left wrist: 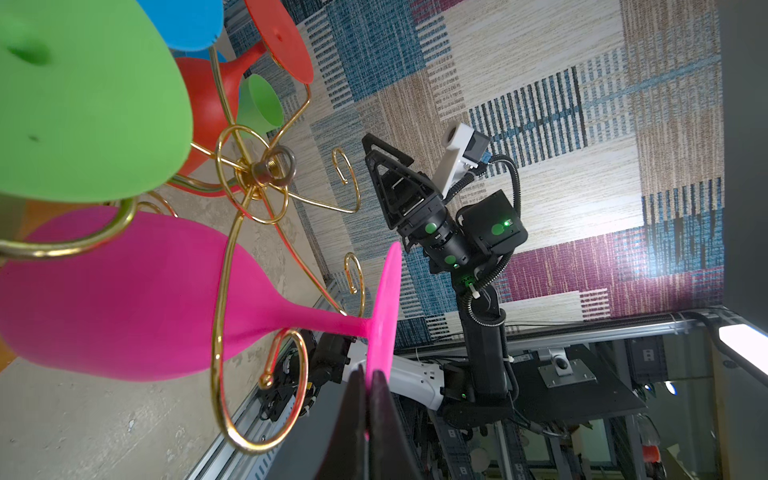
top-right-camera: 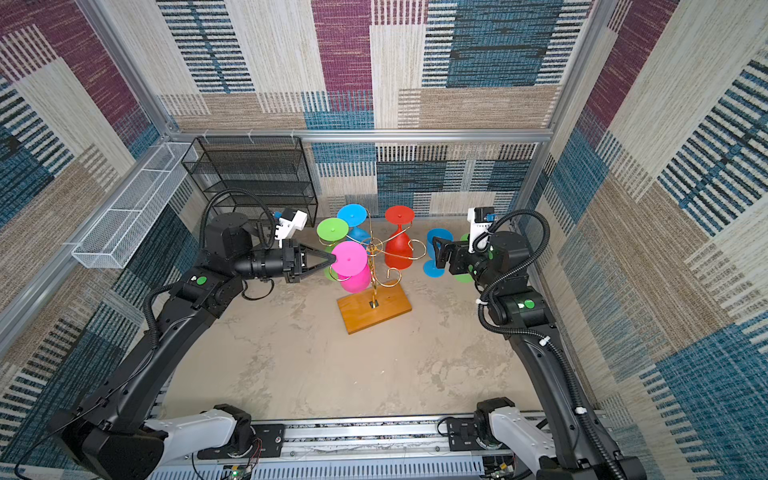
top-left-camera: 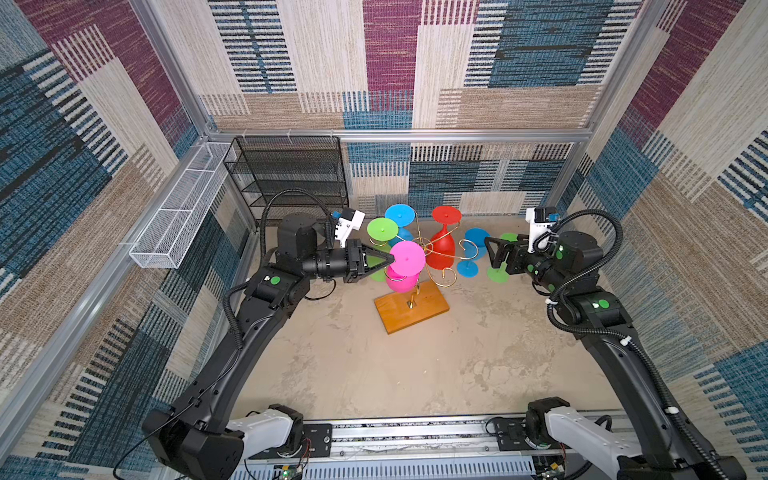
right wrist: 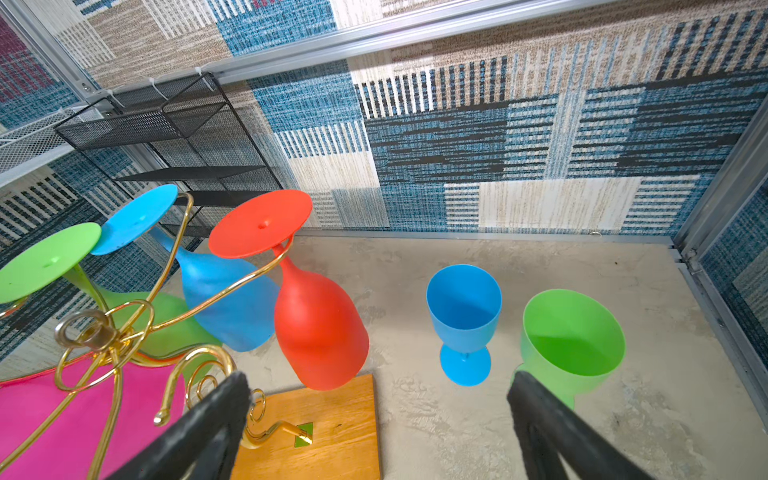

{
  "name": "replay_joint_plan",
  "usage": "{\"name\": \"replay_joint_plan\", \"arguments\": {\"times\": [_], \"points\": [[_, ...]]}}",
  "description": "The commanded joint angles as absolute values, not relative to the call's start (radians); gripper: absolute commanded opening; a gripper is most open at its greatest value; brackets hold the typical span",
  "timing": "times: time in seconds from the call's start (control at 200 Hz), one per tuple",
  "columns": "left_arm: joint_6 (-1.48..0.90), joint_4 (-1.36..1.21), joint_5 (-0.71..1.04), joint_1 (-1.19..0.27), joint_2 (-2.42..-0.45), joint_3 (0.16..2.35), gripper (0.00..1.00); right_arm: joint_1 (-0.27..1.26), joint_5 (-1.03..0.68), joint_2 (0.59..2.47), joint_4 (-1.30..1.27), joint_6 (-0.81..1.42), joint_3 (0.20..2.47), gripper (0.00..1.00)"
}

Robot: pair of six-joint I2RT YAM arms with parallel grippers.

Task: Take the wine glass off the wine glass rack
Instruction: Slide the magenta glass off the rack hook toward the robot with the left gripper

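L hand [top-left-camera: 392,258] pinches pink glass [top-left-camera: 409,257] foot edge; bowl mostly hidden beneath.

The left arm [top-left-camera: 232,353] rises from its mount at the near left and reaches toward the far side. Past its elbow the wrist turns right and lies about level. The left gripper [top-left-camera: 390,258] points right toward the middle, its jaws pressed together on the rim of the foot of the pink wine glass [top-left-camera: 407,257]; the left wrist view shows both fingers [left wrist: 353,399] flat against that thin disc. The right arm [top-left-camera: 623,345] rises likewise from the near right, its wrist turned left. The right gripper [top-left-camera: 492,254] points left, jaws spread wide with nothing between them, well apart from the left gripper.
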State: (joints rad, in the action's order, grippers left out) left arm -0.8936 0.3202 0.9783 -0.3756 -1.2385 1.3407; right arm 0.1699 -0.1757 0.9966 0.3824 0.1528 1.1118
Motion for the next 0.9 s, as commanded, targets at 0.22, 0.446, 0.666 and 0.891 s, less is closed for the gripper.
{"name": "replay_joint_plan", "arguments": {"times": [0.22,0.446,0.666,0.891], "points": [[-0.773,0.467,1.07,-0.377,-1.265,1.4,0.0,0.172,-0.177,1.0,0.36,0.161,1.117,0.99],[-0.699,0.562,1.083,-0.376,-1.265,1.427,0.0,0.172,-0.175,0.997,0.36,0.163,1.115,0.99],[-0.639,0.645,1.067,-0.374,-1.241,1.434,0.0,0.172,-0.173,0.995,0.364,0.163,1.12,0.99],[-0.621,0.679,1.051,-0.352,-1.195,1.406,0.0,0.172,-0.176,0.993,0.365,0.163,1.12,0.99]]}}
